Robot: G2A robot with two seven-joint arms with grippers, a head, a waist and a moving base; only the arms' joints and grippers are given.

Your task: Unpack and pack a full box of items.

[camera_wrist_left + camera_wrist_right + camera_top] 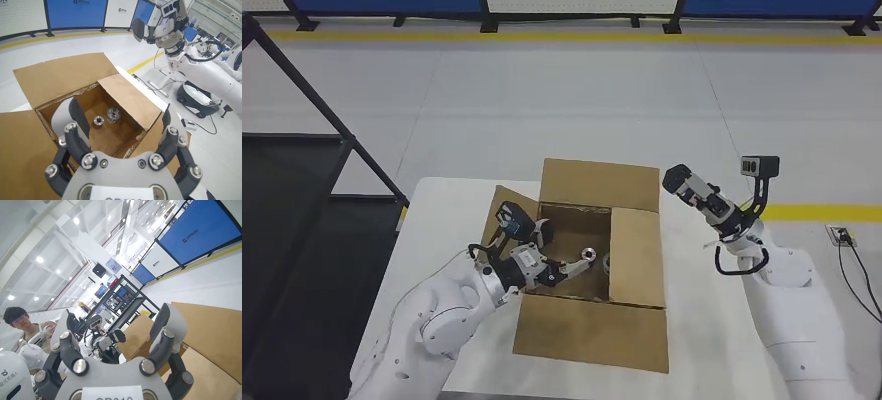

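Note:
An open cardboard box (637, 255) stands in the middle of the table, all flaps but the right one spread outward. On its floor lie two metal parts: a short cylinder with a bore (98, 121) and a flanged hub (113, 113) beside it. My left gripper (122, 121) hangs open over the box's opening, its fingers (79, 117) straddling the parts from above without touching them; from the top it sits at the box's left side (577, 262). My right gripper (115, 323) is open and empty, raised in the air beyond the box's right flap (674, 180), (140, 30).
The white table (437, 215) has bare surface to the left of the box and to the right of it. A black metal rack (302, 200) stands off the table's left edge. The box's front flap (592, 335) reaches close to the table's near edge.

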